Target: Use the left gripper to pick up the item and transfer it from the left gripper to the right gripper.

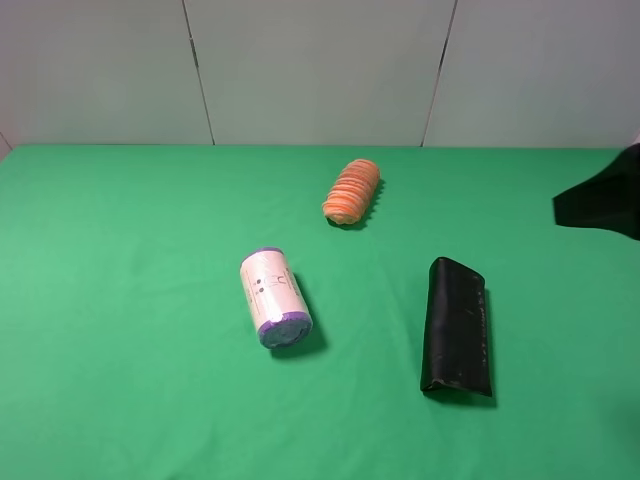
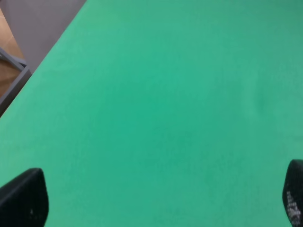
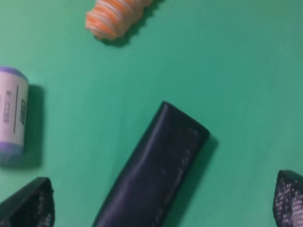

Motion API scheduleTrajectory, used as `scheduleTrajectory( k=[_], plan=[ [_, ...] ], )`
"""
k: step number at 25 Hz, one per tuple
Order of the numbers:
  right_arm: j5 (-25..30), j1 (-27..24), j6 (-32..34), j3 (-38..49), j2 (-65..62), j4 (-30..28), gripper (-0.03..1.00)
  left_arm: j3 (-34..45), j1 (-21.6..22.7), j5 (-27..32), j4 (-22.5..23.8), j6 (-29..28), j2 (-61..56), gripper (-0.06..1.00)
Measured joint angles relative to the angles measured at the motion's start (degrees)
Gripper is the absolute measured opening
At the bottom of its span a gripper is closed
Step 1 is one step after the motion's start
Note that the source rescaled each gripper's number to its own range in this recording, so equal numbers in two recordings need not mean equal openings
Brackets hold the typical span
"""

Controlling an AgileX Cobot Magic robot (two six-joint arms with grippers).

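Right wrist view: the right gripper (image 3: pixel 163 203) had both fingertips (image 3: pixel 29 207) in frame at the picture's edges, spread wide with nothing between them but cloth and the near end of the item. Left wrist view: the left gripper (image 2: pixel 161 198) likewise had two black fingertips (image 2: pixel 24 198) far apart, holding nothing, over bare green cloth.

Count: one black soft case (image 1: pixel 456 328), one white roll with purple ends (image 1: pixel 274 297), one ribbed orange oblong object (image 1: pixel 351 191), two grippers. In the exterior high view only a black part of the right arm (image 1: pixel 601 200) showed, at the right edge; the left arm was out of that frame.

The case lay flat on the table (image 1: pixel 120 300), free of any finger. In the right wrist view it ran diagonally (image 3: pixel 154 170), its near end lying between the two spread fingertips but touching neither. No part of it appeared in the left wrist view. In the exterior high view it sat right of centre, lengthwise front to back, well apart from the white roll to its left and the orange object further back.

Surface: green cloth, covering the whole table. Behind it a pale grey panelled wall (image 1: pixel 320 70) with dark seams. The left wrist view caught the table's edge with a grey panel and brown floor (image 2: pixel 33 19) beyond.
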Motion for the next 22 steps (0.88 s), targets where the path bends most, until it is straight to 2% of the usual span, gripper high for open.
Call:
scheduleTrajectory(
  k=[10,22],
  plan=[
    [17.16,0.0,0.98,-3.83,-12.09,-1.94,1.0,0.0,0.0,0.0,0.0,0.0,0.0,1.0],
    [18.92,0.0,5.94,-3.87,-28.03,-3.21,1.0,0.0,0.0,0.0,0.0,0.0,0.0,1.0]
  ],
)
